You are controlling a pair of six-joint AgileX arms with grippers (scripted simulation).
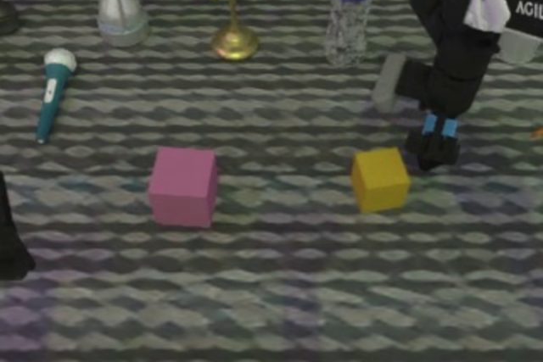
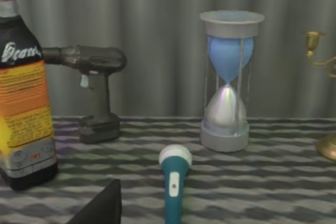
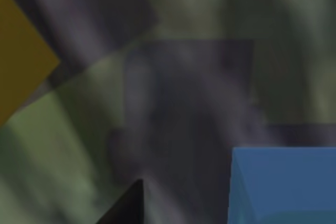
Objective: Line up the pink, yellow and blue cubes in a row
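The right gripper sits low at right of centre in the top view, fingers clamped on the blue cube, seemingly to set it just right of the yellow cube. The pink cube lies left of centre on the desk. The left arm is parked at the left edge; its fingers' state I cannot tell.

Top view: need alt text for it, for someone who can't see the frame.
The right gripper is low on the patterned table, just right of the yellow cube; the pink cube sits apart at centre-left. Along the back stand an hourglass, gold candelabra and clear bottle, with a teal microphone at left. The left arm shows only at the left edge.
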